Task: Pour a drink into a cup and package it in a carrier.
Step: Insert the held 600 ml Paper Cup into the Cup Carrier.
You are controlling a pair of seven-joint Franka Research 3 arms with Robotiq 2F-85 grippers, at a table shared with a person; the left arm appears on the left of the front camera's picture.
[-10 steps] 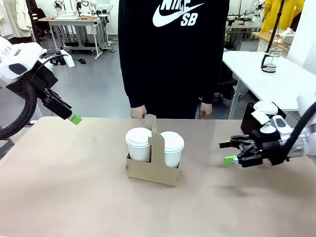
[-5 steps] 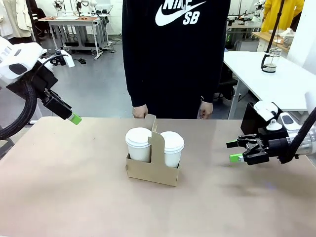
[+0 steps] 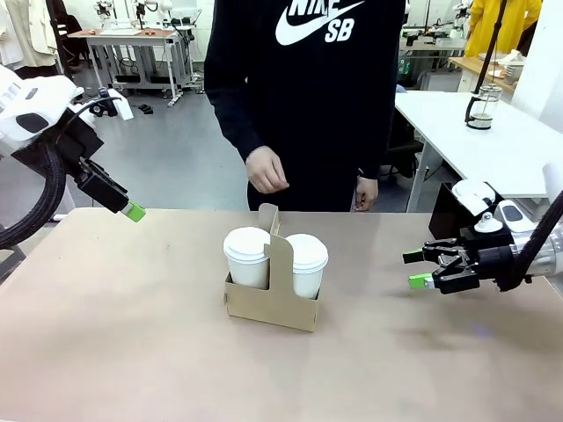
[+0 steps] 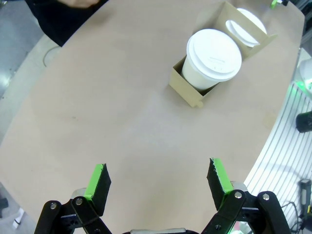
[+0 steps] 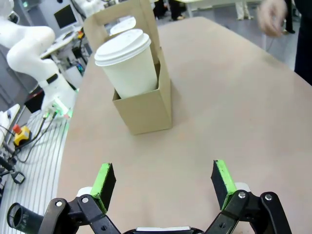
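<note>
The cardboard carrier [image 3: 273,294] sits mid-table holding two lidded white cups [image 3: 247,255], between both arms and well apart from each. The right gripper [image 3: 419,269] hovers off to its right, jaws spread wide, empty. The left gripper [image 4: 158,178] is raised at the table's far-left corner, likewise wide open and empty.

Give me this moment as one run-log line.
carrier: mid-table, holds two lidded cups | left hand: open, empty, raised | right hand: open, empty, off carrier | person's hand: lifted above far edge

Cup contents hidden by white lids [image 3: 246,243]; far cup [image 5: 123,24] screened by carrier handle [image 5: 126,19]; person's hand [image 5: 273,15] blurred.
</note>
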